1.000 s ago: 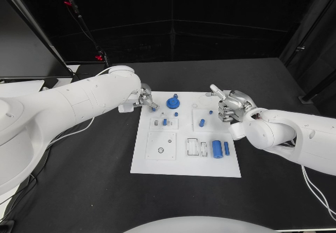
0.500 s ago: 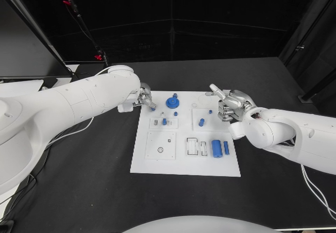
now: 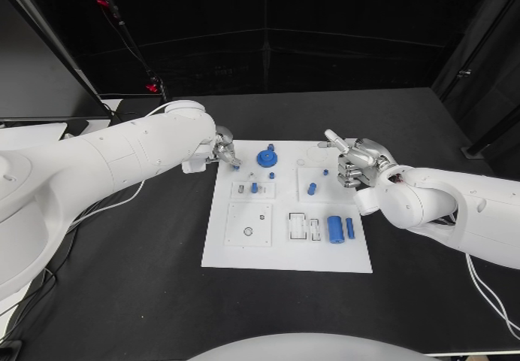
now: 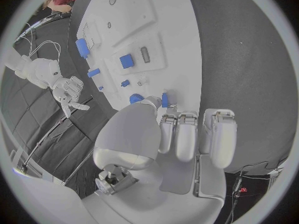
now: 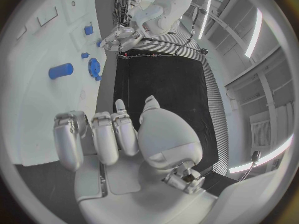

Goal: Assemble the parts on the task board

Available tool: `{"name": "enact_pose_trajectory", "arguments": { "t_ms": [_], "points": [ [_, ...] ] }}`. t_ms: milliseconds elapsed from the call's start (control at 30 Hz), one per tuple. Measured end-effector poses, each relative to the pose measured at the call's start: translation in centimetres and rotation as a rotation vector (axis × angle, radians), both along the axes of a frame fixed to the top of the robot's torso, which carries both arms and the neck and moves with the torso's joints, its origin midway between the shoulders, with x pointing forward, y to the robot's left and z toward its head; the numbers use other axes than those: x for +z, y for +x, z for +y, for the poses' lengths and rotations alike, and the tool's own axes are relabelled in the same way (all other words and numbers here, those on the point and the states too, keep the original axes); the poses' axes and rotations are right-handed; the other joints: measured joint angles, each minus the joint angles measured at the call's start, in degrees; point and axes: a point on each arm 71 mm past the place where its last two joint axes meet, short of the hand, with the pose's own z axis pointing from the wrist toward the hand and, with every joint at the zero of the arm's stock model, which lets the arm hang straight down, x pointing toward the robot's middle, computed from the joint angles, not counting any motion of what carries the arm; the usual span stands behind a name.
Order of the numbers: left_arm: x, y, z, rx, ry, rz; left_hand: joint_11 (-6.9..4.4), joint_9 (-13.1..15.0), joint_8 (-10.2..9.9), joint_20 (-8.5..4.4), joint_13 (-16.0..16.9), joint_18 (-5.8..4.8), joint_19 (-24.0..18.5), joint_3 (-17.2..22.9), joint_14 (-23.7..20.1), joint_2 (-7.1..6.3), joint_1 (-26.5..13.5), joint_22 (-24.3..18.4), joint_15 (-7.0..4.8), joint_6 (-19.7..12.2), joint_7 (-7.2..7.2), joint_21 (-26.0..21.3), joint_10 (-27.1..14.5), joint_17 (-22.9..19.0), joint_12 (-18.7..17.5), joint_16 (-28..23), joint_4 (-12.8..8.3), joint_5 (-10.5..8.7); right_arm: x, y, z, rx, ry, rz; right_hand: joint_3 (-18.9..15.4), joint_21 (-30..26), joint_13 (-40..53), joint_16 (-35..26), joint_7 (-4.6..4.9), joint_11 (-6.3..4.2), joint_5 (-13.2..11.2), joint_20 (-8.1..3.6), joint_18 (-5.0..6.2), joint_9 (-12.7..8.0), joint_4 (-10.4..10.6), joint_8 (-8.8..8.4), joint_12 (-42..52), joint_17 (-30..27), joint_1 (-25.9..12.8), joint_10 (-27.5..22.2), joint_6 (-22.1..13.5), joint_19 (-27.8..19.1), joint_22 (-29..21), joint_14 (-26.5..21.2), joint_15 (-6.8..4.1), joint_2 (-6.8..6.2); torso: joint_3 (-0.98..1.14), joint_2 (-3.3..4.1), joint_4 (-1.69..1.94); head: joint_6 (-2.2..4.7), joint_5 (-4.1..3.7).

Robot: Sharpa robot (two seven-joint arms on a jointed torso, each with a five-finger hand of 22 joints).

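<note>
**White board, both hands at its far corners**

Black table (image 3: 141, 286) carries the white task board (image 3: 287, 259) at its middle. Left hand (image 3: 225, 150) sits at the board's far left corner, fingers curled beside a small blue part (image 4: 164, 99); whether it grips is unclear. Right hand (image 3: 355, 162) hovers over the far right edge, fingers curled in, holding nothing. A blue cylinder (image 3: 336, 229) lies near the right edge.

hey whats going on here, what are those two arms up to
A two-armed robot is working over a white task board that carries small blue parts. Its left hand is at the board's far left corner and pinches a small blue part between its fingertips. Its right hand hovers at the far right edge, fingers curled, holding nothing. A blue gear, a large blue cylinder and other blue pieces lie on the board.
</note>
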Motion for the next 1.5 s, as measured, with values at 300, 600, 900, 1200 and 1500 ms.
{"name": "enact_pose_trajectory", "arguments": {
  "t_ms": [300,600,900,1200,1500],
  "points": [
    [0.1,-0.1,0.6,-0.004,-0.035,-0.035,0.00,0.14,-0.01,0.00,-0.01,0.00,0.00,0.62,0.05,0.08,-0.09,0.00,-0.04,0.02,0.02,0.00,0.00,0.00,0.17,0.00,0.62,-0.01,0.0,0.0,-0.2,-0.004,-0.002,0.002,0.07,0.00,0.00,0.00,0.00,0.00,0.00,0.00,0.00,0.00,-0.07,0.00,0.00,0.00,0.00,0.00,0.00,0.00,0.00,0.00,0.00,0.00,0.04,0.00,0.07,-0.09,0.01],
    [0.5,-1.1,2.1,-0.013,-0.113,-0.075,0.01,0.21,0.07,0.00,-0.02,0.00,0.00,0.70,0.05,0.08,-0.09,0.00,-0.03,0.10,0.10,0.00,-0.01,0.00,0.33,0.00,0.69,-0.03,0.0,0.0,-0.5,-0.010,-0.005,0.002,0.07,0.00,0.00,0.00,0.00,0.00,0.28,0.00,0.00,0.00,-0.07,0.21,0.00,0.00,0.00,0.00,0.00,0.00,0.00,0.00,0.00,0.00,0.14,-0.06,0.23,-0.14,0.07],
    [0.2,-3.5,3.9,-0.023,-0.179,-0.050,0.01,0.27,0.12,0.00,0.02,0.00,0.00,0.86,0.06,0.08,-0.09,0.00,-0.02,0.20,0.20,0.00,-0.01,0.00,0.34,0.00,0.85,-0.07,0.0,-0.1,-0.7,-0.012,-0.006,0.002,0.07,0.00,0.00,0.00,0.00,0.00,0.28,0.00,0.00,0.00,-0.07,0.21,0.00,0.00,0.00,0.00,0.00,0.00,0.00,0.00,0.00,0.00,0.15,-0.08,0.27,-0.25,0.31],
    [0.1,-5.3,4.8,-0.006,-0.204,-0.042,0.02,0.28,0.12,0.00,-0.01,0.00,0.00,1.03,0.12,0.08,-0.09,0.00,0.04,0.21,0.22,0.00,-0.02,0.00,0.29,0.00,1.02,-0.27,0.0,-0.1,-0.9,-0.015,-0.007,0.002,0.07,0.00,0.00,0.00,0.00,0.00,0.28,0.00,0.00,0.00,-0.07,0.20,0.00,0.00,0.00,0.00,0.00,0.00,0.00,0.00,0.00,0.00,0.08,-0.07,0.27,-0.49,0.41],
    [0.1,-6.0,3.9,-0.001,-0.211,-0.046,0.09,0.33,0.10,0.01,-0.01,0.00,0.00,1.03,0.14,0.09,-0.09,0.00,0.07,0.31,0.31,0.00,-0.08,0.00,0.17,0.00,1.02,-0.02,-0.2,-0.1,-0.9,-0.015,-0.006,0.005,0.07,0.00,0.00,0.00,0.00,0.00,0.28,0.00,0.00,0.00,-0.07,0.20,0.00,0.00,0.00,0.00,0.00,0.00,0.00,0.00,0.00,0.00,0.05,-0.05,0.16,-0.56,0.68]
  ]
}}
